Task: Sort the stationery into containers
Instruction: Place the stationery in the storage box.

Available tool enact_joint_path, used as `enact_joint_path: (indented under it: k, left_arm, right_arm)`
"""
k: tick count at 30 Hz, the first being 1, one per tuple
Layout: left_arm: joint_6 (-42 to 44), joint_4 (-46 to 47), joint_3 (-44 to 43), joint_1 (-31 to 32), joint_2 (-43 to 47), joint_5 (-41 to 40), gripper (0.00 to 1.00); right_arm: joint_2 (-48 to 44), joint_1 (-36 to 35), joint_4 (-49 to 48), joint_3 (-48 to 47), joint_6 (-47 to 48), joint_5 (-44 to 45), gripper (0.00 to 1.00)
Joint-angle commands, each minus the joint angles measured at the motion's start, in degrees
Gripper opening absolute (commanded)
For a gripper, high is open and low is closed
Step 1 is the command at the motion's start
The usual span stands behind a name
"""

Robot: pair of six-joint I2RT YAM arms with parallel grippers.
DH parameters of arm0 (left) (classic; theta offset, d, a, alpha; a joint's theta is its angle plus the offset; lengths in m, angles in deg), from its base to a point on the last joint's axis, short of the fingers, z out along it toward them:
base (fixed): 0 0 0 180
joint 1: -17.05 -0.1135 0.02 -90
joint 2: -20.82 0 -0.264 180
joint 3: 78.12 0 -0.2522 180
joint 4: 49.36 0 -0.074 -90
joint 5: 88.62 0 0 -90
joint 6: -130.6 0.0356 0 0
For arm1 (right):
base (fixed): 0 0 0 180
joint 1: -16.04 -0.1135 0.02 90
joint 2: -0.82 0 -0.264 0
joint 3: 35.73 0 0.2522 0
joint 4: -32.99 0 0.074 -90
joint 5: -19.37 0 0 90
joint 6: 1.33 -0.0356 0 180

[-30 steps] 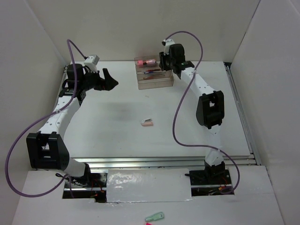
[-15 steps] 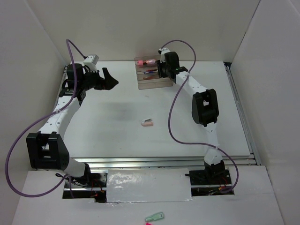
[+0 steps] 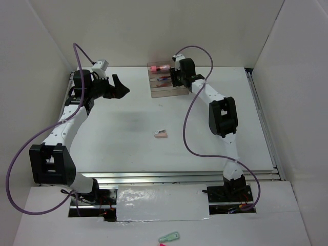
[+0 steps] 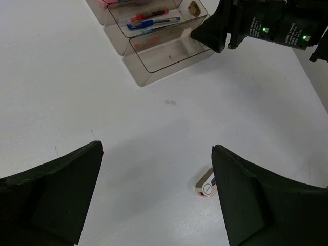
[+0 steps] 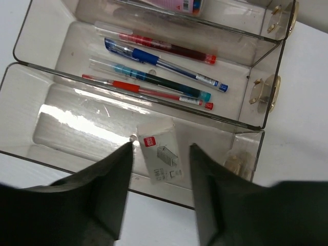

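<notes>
The clear smoky organiser [image 3: 165, 88] stands at the back of the table, and my right gripper [image 3: 176, 78] hovers over its right end. In the right wrist view the right gripper [image 5: 161, 149] is open, with a gap on each side of a small white box with a red label [image 5: 163, 158] in the front compartment [image 5: 31, 102]. Red and blue pens [image 5: 154, 61] lie in the middle compartment. A pink-and-white eraser [image 3: 161, 134] lies mid-table, also seen beside a finger of my left gripper [image 4: 156, 148], which is open with nothing in it high at the left [image 3: 122, 87].
A pink item [image 3: 163, 67] sits in the organiser's back compartment. A pale green clip [image 3: 169, 237] lies off the table at the bottom edge. White walls close in the left, back and right sides.
My right arm has lowered over the organiser and its jaws have widened off the white box. The left arm has not moved.
</notes>
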Motion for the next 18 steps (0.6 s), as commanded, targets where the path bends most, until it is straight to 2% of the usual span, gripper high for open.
enact_joint_path:
  k: [1,6,10,14,15,18]
  left_arm:
    - [1.2,2.3,-0.1,-0.2,-0.3,1.2,0.99]
    - [1.6,2.0,-0.4,-0.2,-0.3,0.9,0.99]
    - [1.8,1.3,-0.7,0.0,0.6,0.9,0.99]
    - [3.5,-0.1,0.4,-0.1,2.5,1.5,0.99]
    - [3.9,-0.2,0.7,-0.2,3.3,1.7,0.99]
    - [6.1,-1.8,1.7,-0.2,4.5,3.7,0.99]
  right_arm:
    - [-0.2,0.3,-2.2,-0.4,0.7,0.7,0.59]
    - [-3.4,0.2,0.4,0.5,1.2,-0.9,0.62]
    - [-9.9,0.3,4.7,2.9,2.6,-6.9,0.56]
    - [-19.7,0.0,12.0,13.2,5.8,-20.8,0.54]
    - [-22.7,-0.2,13.8,14.8,8.8,-26.7,0.54]
    - [-26.3,-1.8,21.3,20.0,17.7,-30.7,0.48]
